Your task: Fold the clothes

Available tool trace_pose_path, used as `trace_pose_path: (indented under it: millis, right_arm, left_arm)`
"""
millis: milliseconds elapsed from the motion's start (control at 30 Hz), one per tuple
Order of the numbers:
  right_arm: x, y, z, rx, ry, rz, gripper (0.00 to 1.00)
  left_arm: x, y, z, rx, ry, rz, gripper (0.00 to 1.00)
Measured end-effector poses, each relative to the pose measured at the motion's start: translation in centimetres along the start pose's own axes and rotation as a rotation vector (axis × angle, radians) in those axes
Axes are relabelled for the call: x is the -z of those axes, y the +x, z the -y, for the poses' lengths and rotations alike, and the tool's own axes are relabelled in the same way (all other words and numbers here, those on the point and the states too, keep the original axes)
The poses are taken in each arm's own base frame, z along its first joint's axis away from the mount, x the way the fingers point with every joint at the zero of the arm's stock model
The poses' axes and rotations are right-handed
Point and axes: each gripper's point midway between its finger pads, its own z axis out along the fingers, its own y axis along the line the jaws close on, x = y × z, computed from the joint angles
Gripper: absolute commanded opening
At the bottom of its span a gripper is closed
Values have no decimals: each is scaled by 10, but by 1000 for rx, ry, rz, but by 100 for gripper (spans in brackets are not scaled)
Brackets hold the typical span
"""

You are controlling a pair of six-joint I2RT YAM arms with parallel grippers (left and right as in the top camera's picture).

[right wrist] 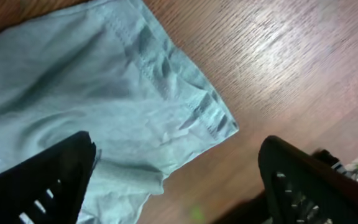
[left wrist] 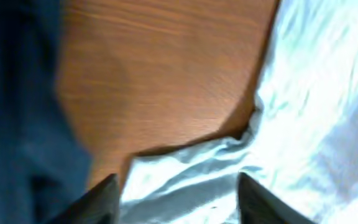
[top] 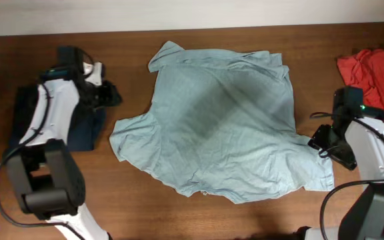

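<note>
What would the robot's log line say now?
stage: fold not started | light blue fabric shirt: spread out | left gripper: open, by shirt edge | right gripper: open, by sleeve hem

Table (top: 145, 213): open wood at 6 o'clock. Obstructions: navy garment (top: 85, 133), 9 o'clock; red garment (top: 379, 67), 2 o'clock.

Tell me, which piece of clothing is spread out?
The light blue shirt, mid-table. The red garment lies heaped at one side, the dark blue garment folded at the other.
</note>
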Motion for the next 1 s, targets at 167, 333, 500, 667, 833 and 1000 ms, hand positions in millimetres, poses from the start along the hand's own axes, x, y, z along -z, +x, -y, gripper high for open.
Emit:
trace_pose_path:
  millis: [167, 333, 500, 667, 833, 1000]
  right_arm:
    - [-2, 0, -2, 2, -69, -32, 86]
    - [-2, 1, -9, 38, -118, -44, 86]
    - [-1, 2, -11, 43, -129, -46, 86]
    - [-1, 0, -12, 42, -134, -41, 86]
    - [-1, 0, -12, 46, -136, -41, 86]
    - [0, 3, -20, 95, -181, -52, 86]
  left_arm:
    - [-38, 23, 5, -23, 2, -110, 54]
    - [-72, 43, -5, -3, -3, -205, 49]
    - [-75, 43, -4, -25, -15, -211, 0]
    - [-81, 40, 1, -61, -30, -198, 1]
    - [-85, -2, -6, -99, -92, -64, 0]
    - [-56, -64, -27, -98, -212, 94, 1]
